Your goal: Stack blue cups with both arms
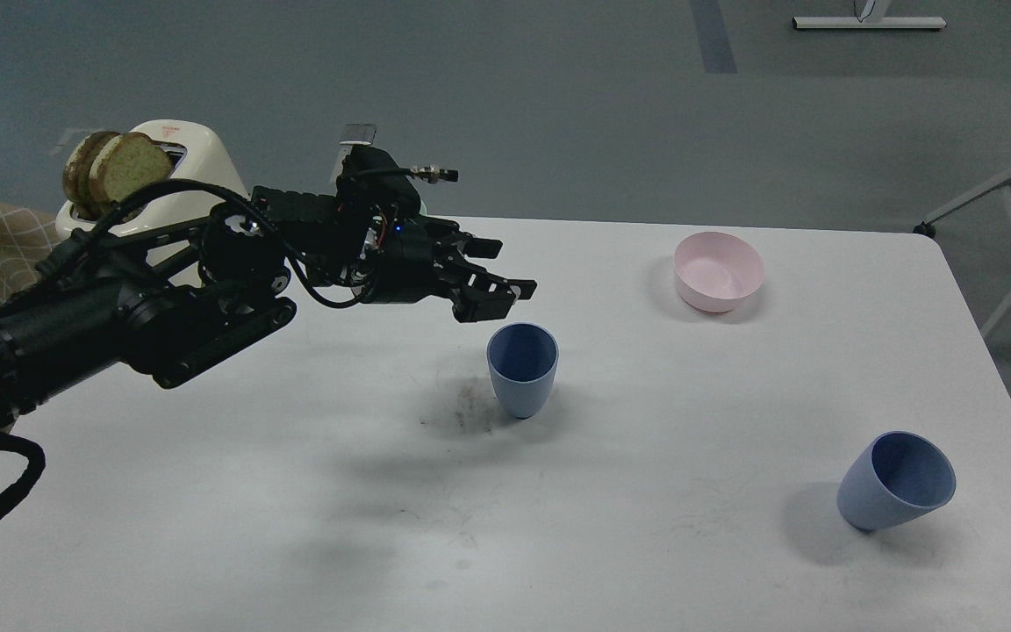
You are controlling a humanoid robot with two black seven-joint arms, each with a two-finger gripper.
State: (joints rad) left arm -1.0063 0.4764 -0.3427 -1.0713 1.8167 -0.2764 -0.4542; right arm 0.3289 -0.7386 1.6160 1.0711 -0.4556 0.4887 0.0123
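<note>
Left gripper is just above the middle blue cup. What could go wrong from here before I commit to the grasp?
1. The left gripper hangs over the far rim of the middle blue cup, off-centre; descending now may clip the rim and tip it.
2. The other blue cup stands upright near the table's right edge; a bump might knock it off.
3. The right arm is out of view, so its readiness cannot be checked.

White table [646,544]: cups [522,369], bowl [719,271], toaster [174,175]
</note>
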